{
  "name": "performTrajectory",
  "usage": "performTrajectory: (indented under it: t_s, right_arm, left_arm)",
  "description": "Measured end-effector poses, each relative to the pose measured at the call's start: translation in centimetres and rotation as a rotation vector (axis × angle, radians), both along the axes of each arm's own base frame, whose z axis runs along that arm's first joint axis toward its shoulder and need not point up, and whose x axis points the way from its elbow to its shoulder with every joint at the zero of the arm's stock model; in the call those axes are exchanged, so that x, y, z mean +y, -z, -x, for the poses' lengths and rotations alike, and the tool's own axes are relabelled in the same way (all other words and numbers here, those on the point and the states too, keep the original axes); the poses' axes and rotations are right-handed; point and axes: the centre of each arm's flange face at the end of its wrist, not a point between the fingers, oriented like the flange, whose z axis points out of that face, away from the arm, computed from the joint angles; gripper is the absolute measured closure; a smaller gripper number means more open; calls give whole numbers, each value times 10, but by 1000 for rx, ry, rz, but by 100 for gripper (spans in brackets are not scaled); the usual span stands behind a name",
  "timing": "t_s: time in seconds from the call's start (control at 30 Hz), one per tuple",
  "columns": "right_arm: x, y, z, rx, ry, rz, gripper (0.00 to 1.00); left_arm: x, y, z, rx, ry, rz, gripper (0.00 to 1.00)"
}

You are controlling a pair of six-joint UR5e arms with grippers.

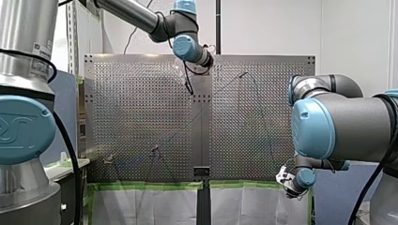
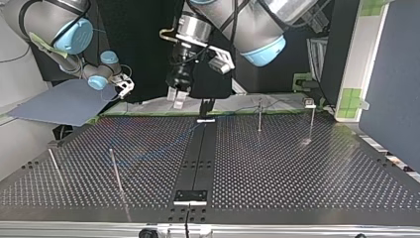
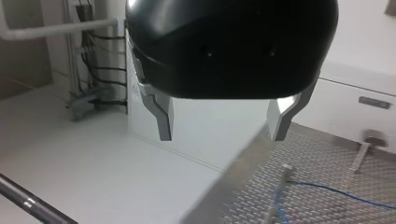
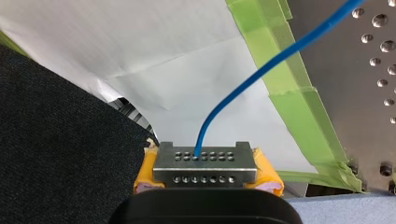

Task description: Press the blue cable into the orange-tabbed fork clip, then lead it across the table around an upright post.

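One grip only: right gripper (image 4: 204, 161) clamped on blue cable (image 4: 261, 71) off worktop (image 4: 369, 107) edge; left gripper (image 3: 222, 133) spread, empty. Keep cable taut, low.

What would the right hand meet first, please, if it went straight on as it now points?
The right hand would probably meet the white sheet beside the green tape; depth is unclear.

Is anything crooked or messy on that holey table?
Nothing is spilled or broken. The thin post at the top view's left seems to lean, as does its neighbour, while the far post at its right stands straight. I cannot tell whether the blue cable, pinched in my right gripper, pulls on them.
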Motion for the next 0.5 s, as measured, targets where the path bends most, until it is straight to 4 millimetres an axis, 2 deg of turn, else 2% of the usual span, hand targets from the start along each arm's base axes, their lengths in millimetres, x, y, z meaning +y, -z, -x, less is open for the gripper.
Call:
performTrajectory:
  t_s: [0.23,0.5]
  right_arm:
    - [0,0,0,0,0,0,100]
    - [0,0,-1,0,-1,0,100]
  left_arm:
    - [-5,64,-6,57,0,-25,2]
    - [3,131,-9,100,-55,-109,2]
